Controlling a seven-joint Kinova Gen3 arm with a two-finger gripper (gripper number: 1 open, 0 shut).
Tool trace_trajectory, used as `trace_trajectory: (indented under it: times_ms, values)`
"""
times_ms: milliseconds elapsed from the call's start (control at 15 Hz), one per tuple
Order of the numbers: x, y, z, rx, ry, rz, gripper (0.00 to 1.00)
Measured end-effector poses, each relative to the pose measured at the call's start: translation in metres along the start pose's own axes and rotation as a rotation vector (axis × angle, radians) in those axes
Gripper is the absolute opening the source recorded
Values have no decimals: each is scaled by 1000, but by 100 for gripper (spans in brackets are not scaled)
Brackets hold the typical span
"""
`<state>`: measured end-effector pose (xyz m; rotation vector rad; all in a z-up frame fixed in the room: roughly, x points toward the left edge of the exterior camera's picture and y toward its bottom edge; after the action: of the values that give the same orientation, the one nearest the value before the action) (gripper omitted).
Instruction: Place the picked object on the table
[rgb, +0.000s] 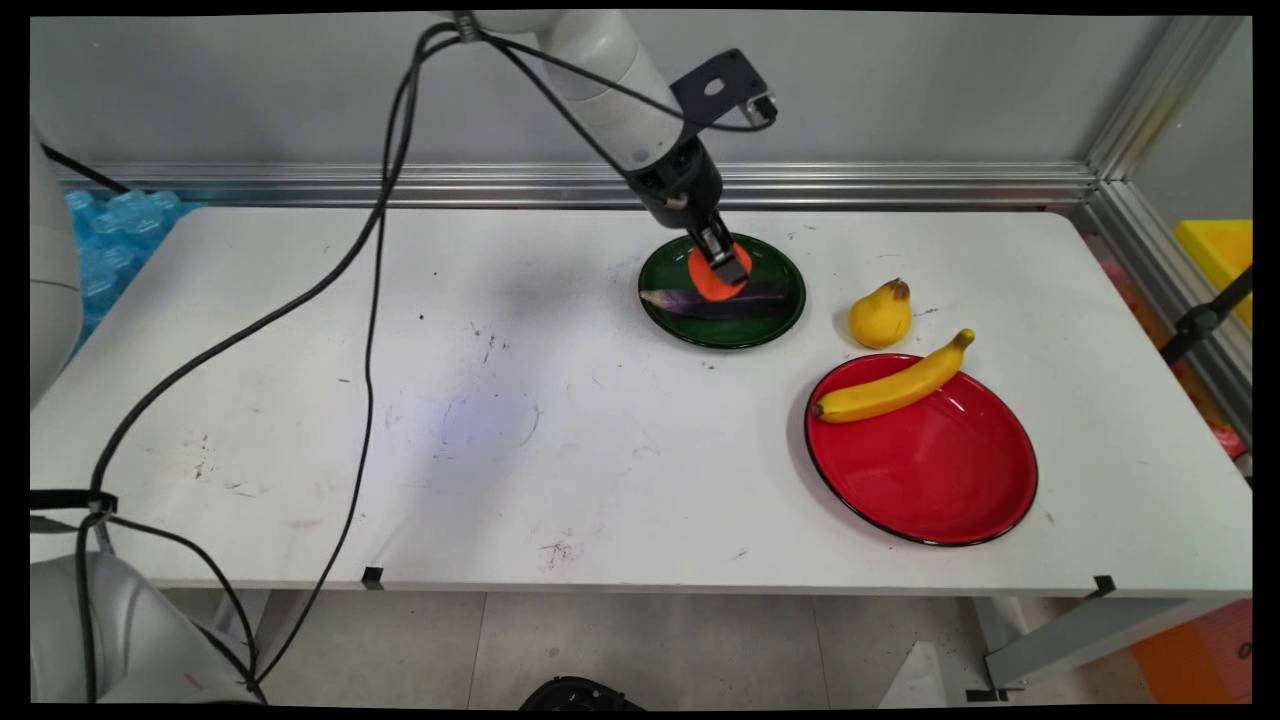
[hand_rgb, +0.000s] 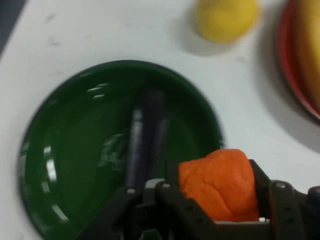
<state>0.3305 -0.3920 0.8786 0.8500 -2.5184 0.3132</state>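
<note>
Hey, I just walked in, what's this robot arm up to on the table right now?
The gripper is shut on an orange fruit, holding it over the green plate at the back of the white table. A dark purple eggplant lies on that plate. To the right, a yellow pear sits on the table, and a banana rests across the far rim of a red plate.
</note>
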Motion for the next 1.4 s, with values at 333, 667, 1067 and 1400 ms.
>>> trace_trajectory:
  times_ms: [333, 667, 1067, 1400]
  values:
    - [-10, 33, -8, -93, 6, 199, 0]
    - [-20, 57, 18, -144, -10, 326, 0]
    - [-26, 72, 54, -172, -39, 368, 0]
    - [-32, 76, 85, -178, -62, 397, 0]
